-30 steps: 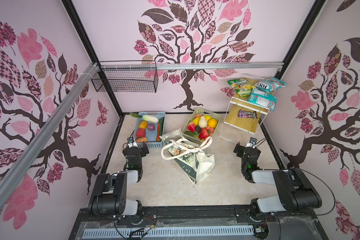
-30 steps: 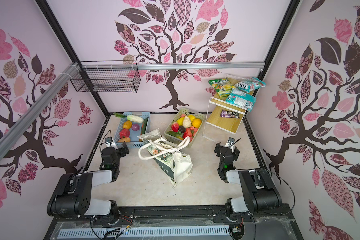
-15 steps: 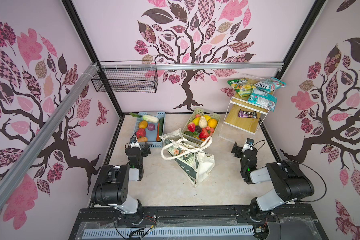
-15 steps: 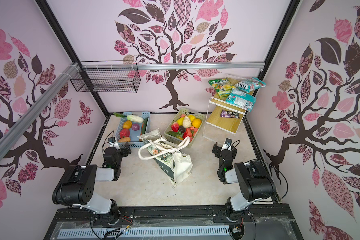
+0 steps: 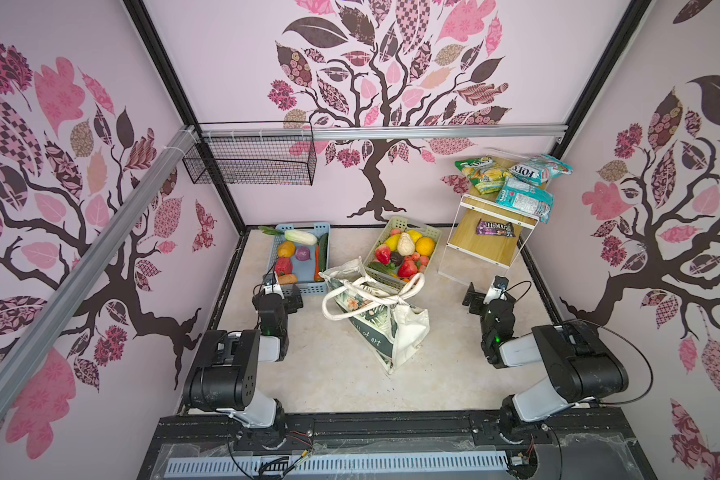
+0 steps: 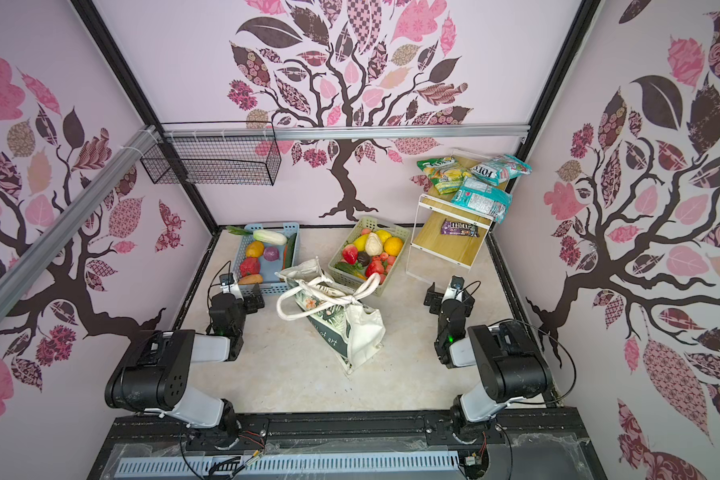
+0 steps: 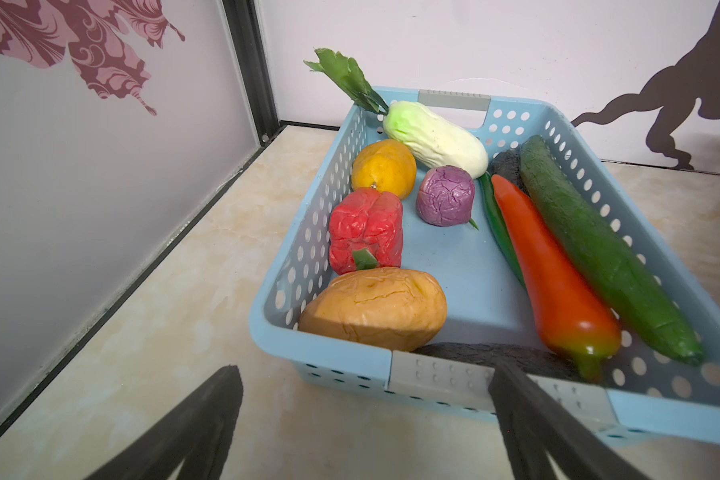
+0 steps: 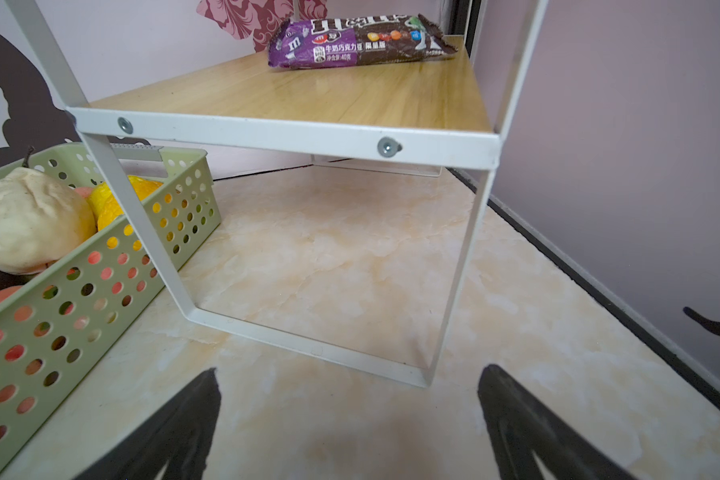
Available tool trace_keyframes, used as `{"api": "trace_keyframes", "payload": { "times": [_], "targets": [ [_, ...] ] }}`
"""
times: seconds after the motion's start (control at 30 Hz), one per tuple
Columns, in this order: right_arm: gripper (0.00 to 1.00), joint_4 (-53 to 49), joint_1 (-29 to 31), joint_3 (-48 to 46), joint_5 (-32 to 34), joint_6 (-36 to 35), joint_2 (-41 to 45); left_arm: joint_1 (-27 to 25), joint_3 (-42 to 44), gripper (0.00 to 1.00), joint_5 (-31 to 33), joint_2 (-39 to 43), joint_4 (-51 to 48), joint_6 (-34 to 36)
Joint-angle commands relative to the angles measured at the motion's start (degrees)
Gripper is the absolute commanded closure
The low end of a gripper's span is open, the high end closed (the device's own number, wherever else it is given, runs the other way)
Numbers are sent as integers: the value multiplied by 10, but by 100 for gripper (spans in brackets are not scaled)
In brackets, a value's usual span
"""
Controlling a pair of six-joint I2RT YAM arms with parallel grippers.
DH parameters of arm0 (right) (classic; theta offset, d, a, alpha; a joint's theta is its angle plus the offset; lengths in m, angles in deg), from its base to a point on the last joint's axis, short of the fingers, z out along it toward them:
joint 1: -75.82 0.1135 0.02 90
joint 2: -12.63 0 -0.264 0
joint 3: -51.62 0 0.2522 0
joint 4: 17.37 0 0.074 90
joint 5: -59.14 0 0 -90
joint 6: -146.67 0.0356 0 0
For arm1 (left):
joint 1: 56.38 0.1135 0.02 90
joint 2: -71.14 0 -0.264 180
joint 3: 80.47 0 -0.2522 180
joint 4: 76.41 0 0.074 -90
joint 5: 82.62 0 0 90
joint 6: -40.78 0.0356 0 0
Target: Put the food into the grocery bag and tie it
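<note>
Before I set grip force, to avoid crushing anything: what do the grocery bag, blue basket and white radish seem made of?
Grocery bag: matte cream cloth, likely canvas; it slumps and creases. Blue basket: smooth moulded plastic, punched holes. White radish: probably soft foam or rubber; matte, wrinkled skin.

The grocery bag is a cream canvas tote with a dark green floral panel that reads "art". It lies slumped on its side on the surface, between the left jaws and the right jaws and apart from both. Its thick loop handles lie loose over its mouth. The white radish lies ahead of the left jaws, at the far end of the blue basket, with its green leaves over the rim.
</note>
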State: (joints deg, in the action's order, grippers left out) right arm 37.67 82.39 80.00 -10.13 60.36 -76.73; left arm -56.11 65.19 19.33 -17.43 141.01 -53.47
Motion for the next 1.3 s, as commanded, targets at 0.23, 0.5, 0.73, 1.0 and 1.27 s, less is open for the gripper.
{"api": "trace_keyframes", "payload": {
  "times": [0.23, 0.5, 0.73, 1.0, 1.27],
  "targets": [
    [1, 9, -3, 6, -4, -7, -7, -3, -12, 3, 4, -5, -13, 12],
    [1, 8, -4, 7, -4, -7, -7, -3, -13, 3, 5, -6, -13, 12],
    [0, 5, -4, 8, -5, -6, -7, -2, -13, 3, 4, -5, -13, 12],
    [1, -2, -13, 10, -79, -24, -5, -3, -13, 3, 4, -6, -14, 12],
    [0, 1, -13, 8, -78, -24, -4, -2, -13, 3, 4, -6, -14, 12]
  ]
}}
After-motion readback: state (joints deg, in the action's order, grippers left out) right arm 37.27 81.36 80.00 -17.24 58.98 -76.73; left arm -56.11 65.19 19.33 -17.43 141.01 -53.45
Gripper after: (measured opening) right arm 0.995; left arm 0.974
